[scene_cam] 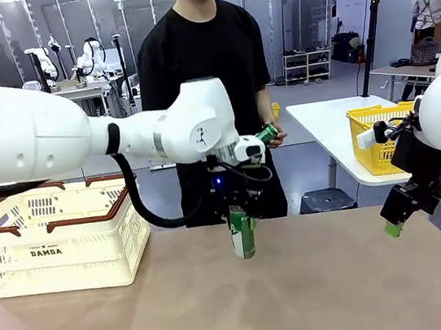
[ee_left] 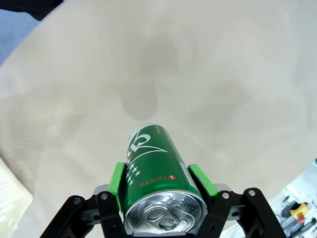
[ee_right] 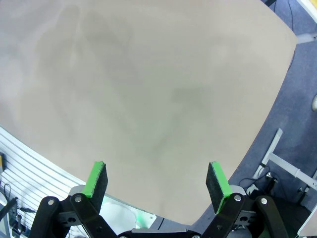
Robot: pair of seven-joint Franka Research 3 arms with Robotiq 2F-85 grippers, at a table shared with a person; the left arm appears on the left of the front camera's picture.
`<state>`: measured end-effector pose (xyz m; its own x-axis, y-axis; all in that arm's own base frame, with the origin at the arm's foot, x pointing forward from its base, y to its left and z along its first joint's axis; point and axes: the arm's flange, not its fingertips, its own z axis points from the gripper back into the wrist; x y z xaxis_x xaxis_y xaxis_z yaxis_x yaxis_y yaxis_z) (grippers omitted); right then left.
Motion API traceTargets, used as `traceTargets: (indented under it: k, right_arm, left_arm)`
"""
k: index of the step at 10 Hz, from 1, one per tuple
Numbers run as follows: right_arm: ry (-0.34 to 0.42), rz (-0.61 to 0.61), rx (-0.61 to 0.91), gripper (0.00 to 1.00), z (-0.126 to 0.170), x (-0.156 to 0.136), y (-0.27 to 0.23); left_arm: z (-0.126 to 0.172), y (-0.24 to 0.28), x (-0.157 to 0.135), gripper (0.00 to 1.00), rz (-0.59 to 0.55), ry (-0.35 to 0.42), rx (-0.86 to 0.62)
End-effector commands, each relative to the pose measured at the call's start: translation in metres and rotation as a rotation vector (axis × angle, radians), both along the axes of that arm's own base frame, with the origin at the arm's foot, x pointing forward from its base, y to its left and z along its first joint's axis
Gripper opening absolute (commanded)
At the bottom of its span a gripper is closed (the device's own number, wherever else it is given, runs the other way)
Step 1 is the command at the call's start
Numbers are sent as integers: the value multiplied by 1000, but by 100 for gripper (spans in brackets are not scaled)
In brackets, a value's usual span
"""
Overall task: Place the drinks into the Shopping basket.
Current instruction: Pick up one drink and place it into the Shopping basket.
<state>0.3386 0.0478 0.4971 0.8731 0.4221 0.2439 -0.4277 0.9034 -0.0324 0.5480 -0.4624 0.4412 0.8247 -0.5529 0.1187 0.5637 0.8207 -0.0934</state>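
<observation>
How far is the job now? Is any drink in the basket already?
Done: nothing, the Shopping basket looks empty through its lattice. In hand: the left gripper is shut on the green can. Left: carry it to the basket; the person's hand holds a second green can.

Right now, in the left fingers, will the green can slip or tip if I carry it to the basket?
The green can looks smooth and glossy, so it may slip, though the left fingers press both sides. Slim and tall, it could tip when set down.

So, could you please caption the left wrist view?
Left claw shut on a green can, beige tabletop behind.
</observation>
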Motion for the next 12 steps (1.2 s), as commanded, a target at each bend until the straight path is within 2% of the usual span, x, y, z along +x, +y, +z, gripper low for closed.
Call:
traceTargets:
  k: [1,4,7,9,10,12]
  right_arm:
    - [2,3,4,100,0,-1,-1]
    - [2,3,4,100,0,-1,-1]
    - [2,3,4,100,0,-1,-1]
    - [2,3,4,100,0,-1,-1]
    - [2,3,4,100,0,-1,-1]
    - [2,3,4,100,0,-1,-1]
  left_arm:
    - [38,13,-18,0,33,-35,12]
    - [100,32,-25,0,46,-28,-11]
    - [137,59,-26,0,82,-48,-31]
    - [147,81,-29,0,81,-36,-70]
    - [137,58,-23,0,91,-66,-30]
    - [137,58,-23,0,91,-66,-30]
